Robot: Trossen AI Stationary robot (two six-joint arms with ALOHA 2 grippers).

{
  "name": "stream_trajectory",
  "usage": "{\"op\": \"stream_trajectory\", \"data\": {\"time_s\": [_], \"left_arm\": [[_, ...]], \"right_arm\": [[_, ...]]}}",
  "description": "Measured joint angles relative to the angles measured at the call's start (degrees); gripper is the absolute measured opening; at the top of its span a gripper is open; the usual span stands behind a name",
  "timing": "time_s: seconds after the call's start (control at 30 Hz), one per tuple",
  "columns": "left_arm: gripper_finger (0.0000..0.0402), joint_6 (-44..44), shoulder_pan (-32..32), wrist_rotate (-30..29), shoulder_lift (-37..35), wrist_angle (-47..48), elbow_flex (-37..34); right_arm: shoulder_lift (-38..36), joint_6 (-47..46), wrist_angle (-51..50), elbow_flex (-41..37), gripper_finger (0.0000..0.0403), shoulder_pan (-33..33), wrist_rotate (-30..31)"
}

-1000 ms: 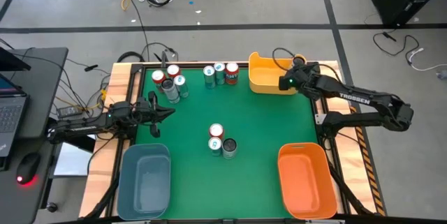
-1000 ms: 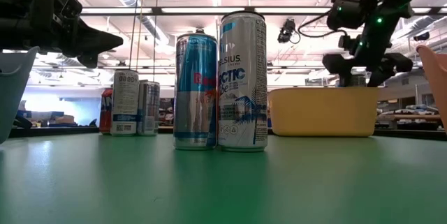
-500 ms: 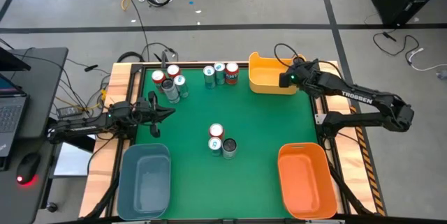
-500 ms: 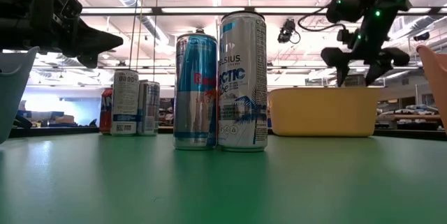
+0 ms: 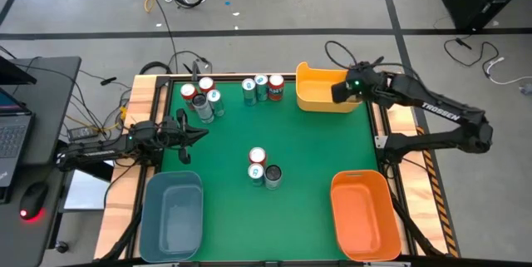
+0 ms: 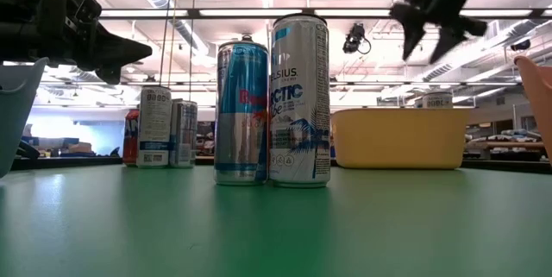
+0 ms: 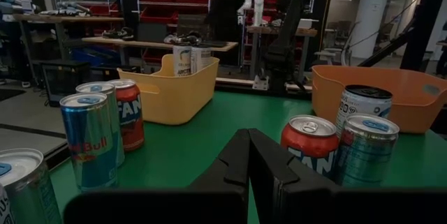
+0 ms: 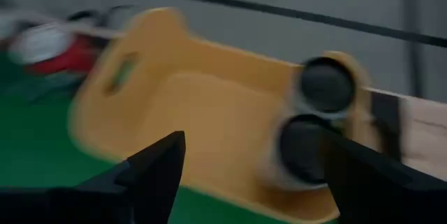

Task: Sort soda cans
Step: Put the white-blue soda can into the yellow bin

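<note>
Two cans [image 8: 314,116] stand upright in the yellow bin [image 5: 320,92] — the right gripper [image 5: 339,92] hovers above them, fingers wide and empty. The nearest unsorted row [image 5: 263,86] lies just beyond the bin; the left gripper [image 5: 198,131], pinched closed, waits by its own cluster [image 5: 202,99].

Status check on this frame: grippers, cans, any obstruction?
Right gripper open, empty, above yellow bin. Left gripper shut, parked at table's left edge. Two cans in the bin. Nothing in the way.
</note>
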State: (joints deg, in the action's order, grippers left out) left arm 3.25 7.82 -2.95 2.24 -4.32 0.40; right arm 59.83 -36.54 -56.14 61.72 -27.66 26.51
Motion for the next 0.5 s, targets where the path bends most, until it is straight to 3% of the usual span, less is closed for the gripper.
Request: {"op": "stream_trajectory", "data": {"time_s": [0.17,0.27,0.33,0.5], "left_arm": [[0.001,-0.01,0.02,0.01,0.0,0.0,0.0],[0.001,-0.01,0.0,-0.01,0.0,-0.06,0.0],[0.001,0.01,0.0,-0.01,0.0,-0.15,0.0],[0.001,-0.01,0.0,-0.01,0.0,-0.2,0.0]], "right_arm": [[0.0,9.72,11.42,-0.86,0.0304,7.03,-16.92],[0.06,12.87,21.63,-4.72,0.0299,13.41,-23.68],[0.07,14.47,28.94,-8.02,0.0295,18.04,-26.34],[1.99,17.45,50.93,-17.38,0.0287,29.28,-26.1]]}}
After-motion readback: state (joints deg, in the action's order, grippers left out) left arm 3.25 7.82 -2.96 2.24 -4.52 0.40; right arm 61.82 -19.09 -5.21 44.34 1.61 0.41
